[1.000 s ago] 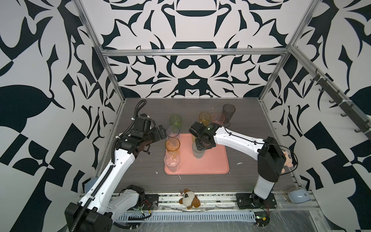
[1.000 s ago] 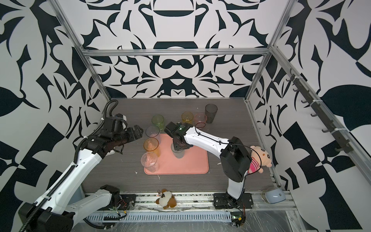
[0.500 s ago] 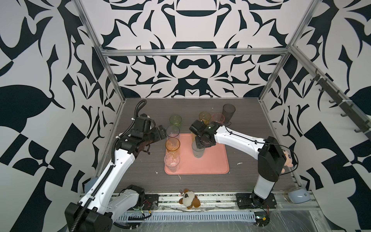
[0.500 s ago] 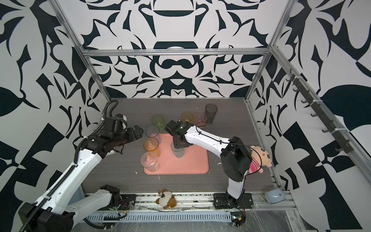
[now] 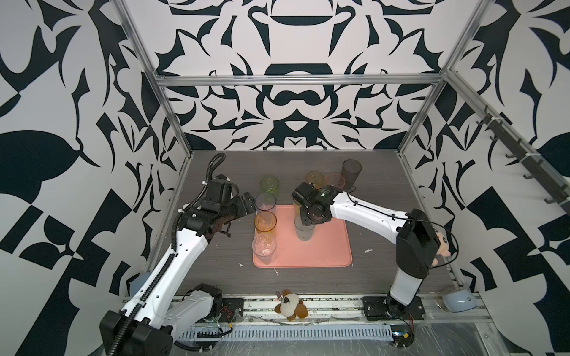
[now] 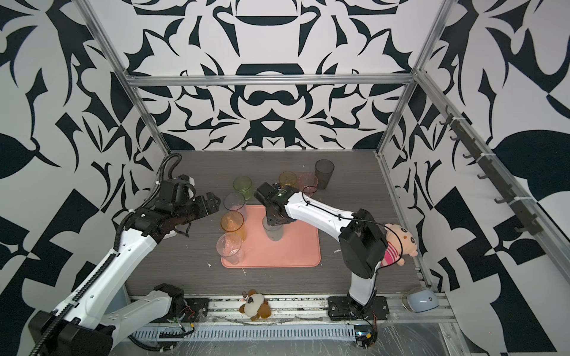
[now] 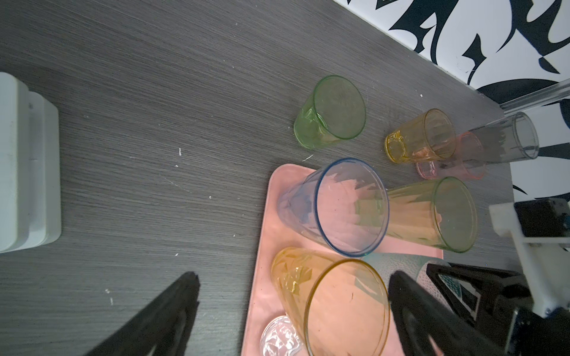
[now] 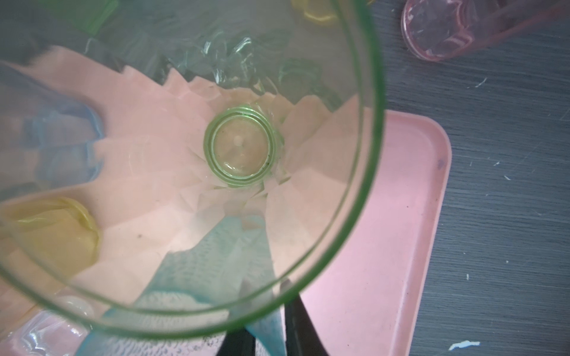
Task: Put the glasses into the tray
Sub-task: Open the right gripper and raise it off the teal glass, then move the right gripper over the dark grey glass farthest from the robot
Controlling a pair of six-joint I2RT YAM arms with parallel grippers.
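Left tool [image 5: 248,205]: spread wide, empty, hanging over the bench [image 5: 225,277] just beside the blue tumbler [image 5: 265,202]; no shift over the last second. Off the tray [image 5: 327,246], on the bench just beyond the blue one: short green tumbler [image 5: 270,184].

Down the tray's left edge, far to near: blue, orange tumbler [image 5: 264,222], clear tumbler [image 5: 264,248], all upright, all as before. Middle of the tray, far edge: tall green tumbler [image 7: 431,212], upright. Just nearer than that: teal tumbler [image 5: 304,232], upright, base apparently down on the tray, same spot as a second ago.

Right tool [image 8: 266,281]: narrow, pointing down, jaws either side of the teal wall at the rim; barely any shift. Grip apparently kept; slackening or not, cannot tell. Reads as placement done, release pending.

Tally then: five on the tray, four to fetch. Right of that tool, on the bench past the tray's far edge: yellow tumbler [image 5: 314,178], close beside it pink tumbler [image 5: 335,180], then smoky grey tumbler [image 5: 351,171], farthest right.
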